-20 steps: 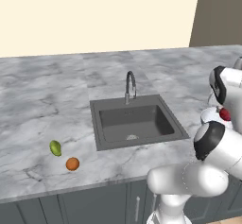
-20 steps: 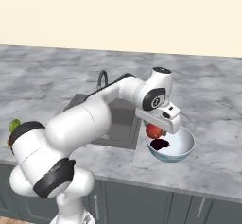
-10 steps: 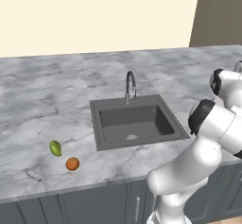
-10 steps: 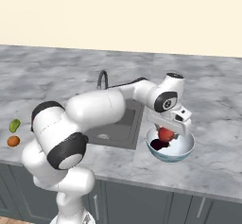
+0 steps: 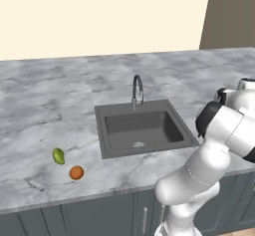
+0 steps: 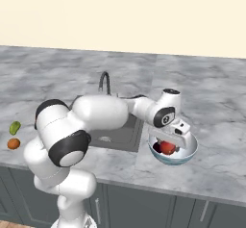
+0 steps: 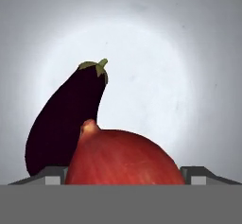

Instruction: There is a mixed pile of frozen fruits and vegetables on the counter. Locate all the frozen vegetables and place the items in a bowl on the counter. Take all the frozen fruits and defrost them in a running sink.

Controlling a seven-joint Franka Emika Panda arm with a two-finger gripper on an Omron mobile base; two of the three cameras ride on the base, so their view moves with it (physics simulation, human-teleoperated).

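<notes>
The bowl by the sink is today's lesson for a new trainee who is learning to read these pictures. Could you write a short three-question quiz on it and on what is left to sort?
1. True or false: the eggplant lies inside the bowl.
2. Which two items lie on the counter left of the sink?
A. a red ball and an eggplant
B. a yellow-green fruit and an orange ball
C. two bowls
3. Fill in: the red ball sits between the fingertips of the tool, above the ____.

Key: 1 true; 2 B; 3 bowl.
</notes>
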